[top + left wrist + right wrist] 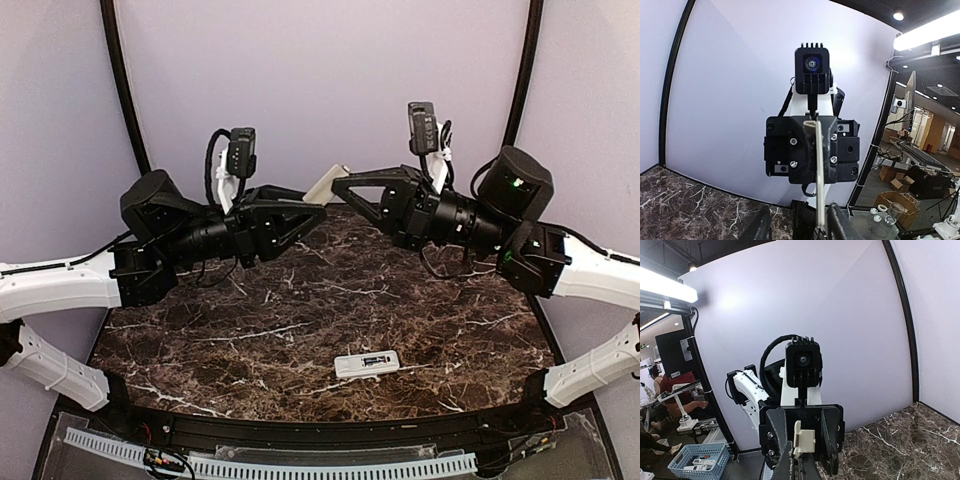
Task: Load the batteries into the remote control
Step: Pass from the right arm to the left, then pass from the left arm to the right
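Slotted white cable strip: at 6 o'clock, below the desk's near rim.

Remote control: small white handset lying flat on the marbled desk at about 6 o'clock, long axis 9-to-3, well apart from both arms. A dark patch on its upper face could be the screen or an open bay; it is too small to tell.
Handling, as judged: light, rigid, smooth plastic, likely to skid on the polished top. Best taken across its two long edges at mid-length.

Batteries: none made out in any view. Judged hard, slick and prone to rolling; best pinched across the barrel.

Cover piece: thin flat cream plate, held in the air at 12 o'clock.

Right gripper: pressed together, pinching the cover piece.

Left gripper: facing the right one, its fingers spread either side of the plate and not seen clamping it.
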Controlling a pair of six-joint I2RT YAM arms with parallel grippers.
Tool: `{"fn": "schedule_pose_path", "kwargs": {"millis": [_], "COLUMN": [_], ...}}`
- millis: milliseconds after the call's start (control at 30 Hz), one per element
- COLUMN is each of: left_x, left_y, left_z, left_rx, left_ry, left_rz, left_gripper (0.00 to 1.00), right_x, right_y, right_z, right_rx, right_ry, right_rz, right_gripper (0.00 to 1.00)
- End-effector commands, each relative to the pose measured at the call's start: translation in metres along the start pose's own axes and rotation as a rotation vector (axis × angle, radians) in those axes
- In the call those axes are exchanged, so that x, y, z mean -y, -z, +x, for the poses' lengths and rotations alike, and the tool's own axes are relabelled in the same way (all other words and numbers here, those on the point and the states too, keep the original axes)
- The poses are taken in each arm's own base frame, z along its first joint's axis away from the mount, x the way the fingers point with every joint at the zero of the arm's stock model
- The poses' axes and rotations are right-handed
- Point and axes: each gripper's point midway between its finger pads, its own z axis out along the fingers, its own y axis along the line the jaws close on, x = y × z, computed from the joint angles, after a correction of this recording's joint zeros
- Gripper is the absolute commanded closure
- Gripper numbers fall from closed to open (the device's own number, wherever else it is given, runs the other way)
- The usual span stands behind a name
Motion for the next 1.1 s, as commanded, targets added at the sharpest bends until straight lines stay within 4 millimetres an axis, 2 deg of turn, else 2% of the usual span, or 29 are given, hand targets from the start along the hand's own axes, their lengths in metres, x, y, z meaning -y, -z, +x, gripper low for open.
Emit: {"fn": "schedule_pose_path", "kwargs": {"millis": [0,67,133,233,400,433,500,533,567,700,733,767,800,933,1067], "left_x": [0.012,0.014,0.017,0.018,0.02,0.02,0.015,0.01,0.005,-0.021,-0.023,-0.027,-0.028,-0.026,-0.026], "left_y": [-0.001,-0.001,-0.002,-0.002,-0.002,-0.001,0.001,0.002,0.005,0.019,0.02,0.023,0.022,0.02,0.013], "left_z": [-0.026,-0.027,-0.026,-0.024,-0.023,-0.024,-0.023,-0.016,-0.018,0.015,0.018,0.032,0.035,0.068,0.087], "left_rx": [0.073,0.073,0.065,0.055,0.034,0.032,0.006,-0.034,-0.034,-0.182,-0.201,-0.258,-0.28,-0.428,-0.524], "left_ry": [-0.004,-0.003,-0.008,-0.009,-0.02,-0.019,-0.007,0.007,0.008,0.071,0.077,0.104,0.118,0.244,0.327], "left_rz": [0.037,0.047,0.069,0.075,0.08,0.072,0.026,-0.009,-0.05,-0.221,-0.232,-0.252,-0.256,-0.23,-0.206], "left_gripper": [0.75,0.81,0.83,0.98,1.0,1.0,1.0,1.0,1.0,1.0,1.0,1.0,1.0,1.0,1.0], "right_x": [-0.001,0.001,0.001,0.001,-0.001,-0.004,-0.006,-0.005,-0.002,0.008,0.007,0.005,0.005,0.011,0.018], "right_y": [0.003,0.004,0.006,0.008,0.009,0.011,0.02,0.028,0.038,0.083,0.09,0.094,0.095,0.08,0.059], "right_z": [-0.006,-0.002,-0.001,-0.002,0.002,0.003,0.009,0.011,0.016,0.035,0.042,0.048,0.051,0.048,0.066], "right_rx": [0.039,0.024,0.008,0.001,-0.045,-0.075,-0.176,-0.232,-0.299,-0.537,-0.591,-0.623,-0.641,-0.608,-0.638], "right_ry": [0.019,0.026,0.035,0.049,0.053,0.067,0.12,0.162,0.211,0.45,0.544,0.587,0.669,0.898,1.037], "right_rz": [0.006,0.016,0.029,0.041,0.031,0.027,0.046,0.069,0.105,0.176,0.14,0.111,0.079,0.03,-0.047], "right_gripper": [1.0,1.0,1.0,1.0,1.0,0.97,0.7,0.61,0.56,0.5,0.49,0.49,0.48,0.43,0.41]}}
